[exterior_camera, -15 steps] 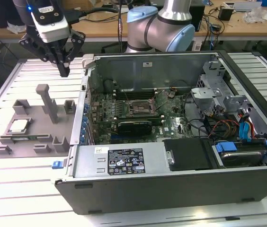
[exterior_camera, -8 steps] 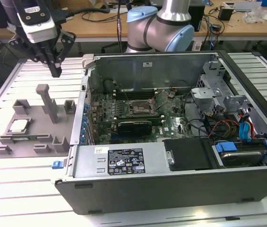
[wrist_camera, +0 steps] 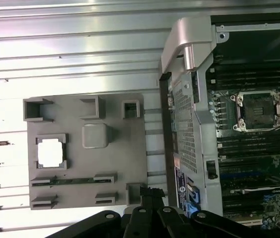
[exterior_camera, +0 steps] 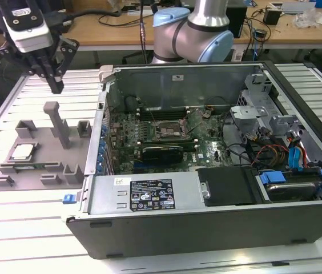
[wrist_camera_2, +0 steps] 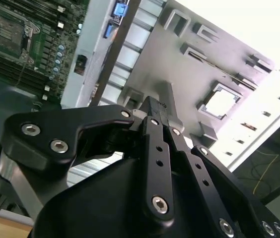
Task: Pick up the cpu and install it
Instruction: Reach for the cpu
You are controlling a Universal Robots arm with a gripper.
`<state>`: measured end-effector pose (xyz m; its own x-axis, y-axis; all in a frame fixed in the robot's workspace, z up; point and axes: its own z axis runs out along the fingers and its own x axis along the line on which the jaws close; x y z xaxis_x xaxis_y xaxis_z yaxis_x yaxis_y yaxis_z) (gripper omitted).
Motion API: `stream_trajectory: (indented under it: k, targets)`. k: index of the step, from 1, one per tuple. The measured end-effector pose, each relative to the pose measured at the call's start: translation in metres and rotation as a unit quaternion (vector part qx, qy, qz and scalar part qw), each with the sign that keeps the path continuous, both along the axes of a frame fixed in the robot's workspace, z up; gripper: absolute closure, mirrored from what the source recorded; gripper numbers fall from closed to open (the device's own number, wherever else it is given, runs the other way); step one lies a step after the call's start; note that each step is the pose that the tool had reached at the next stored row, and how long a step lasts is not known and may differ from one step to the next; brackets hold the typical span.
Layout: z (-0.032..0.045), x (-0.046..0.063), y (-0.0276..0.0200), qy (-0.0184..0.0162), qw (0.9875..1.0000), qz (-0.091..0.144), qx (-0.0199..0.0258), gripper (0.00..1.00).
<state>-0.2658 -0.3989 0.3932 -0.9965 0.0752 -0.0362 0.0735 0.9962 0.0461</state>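
Note:
The cpu (exterior_camera: 23, 151) is a small square chip with a bright top, lying flat in a recess of the grey fixture plate (exterior_camera: 38, 171) at the exterior view's left. Both wrist views show the cpu (wrist_camera_2: 221, 102) (wrist_camera: 49, 152) bare and untouched. My gripper (exterior_camera: 55, 85) hangs well above the fixture, behind its tall grey post (exterior_camera: 58, 123), with the black fingers pressed together and nothing between them. The fingers (wrist_camera_2: 156, 119) meet in the second wrist view too. The motherboard's empty cpu socket (exterior_camera: 169, 130) (wrist_camera: 256, 110) lies open inside the case.
The open computer case (exterior_camera: 206, 205) fills the middle and the exterior view's right, with its raised metal wall (exterior_camera: 101, 131) between fixture and motherboard. Cables and drive bays (exterior_camera: 286, 154) sit at the case's right. Everything rests on a slatted metal table (exterior_camera: 24, 228).

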Motion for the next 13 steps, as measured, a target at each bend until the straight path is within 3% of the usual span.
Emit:
stream_trajectory:
  k: [13]
  targets:
    - [-0.0008,-0.036,0.0,-0.0007,1.0,0.0,0.0,0.89]
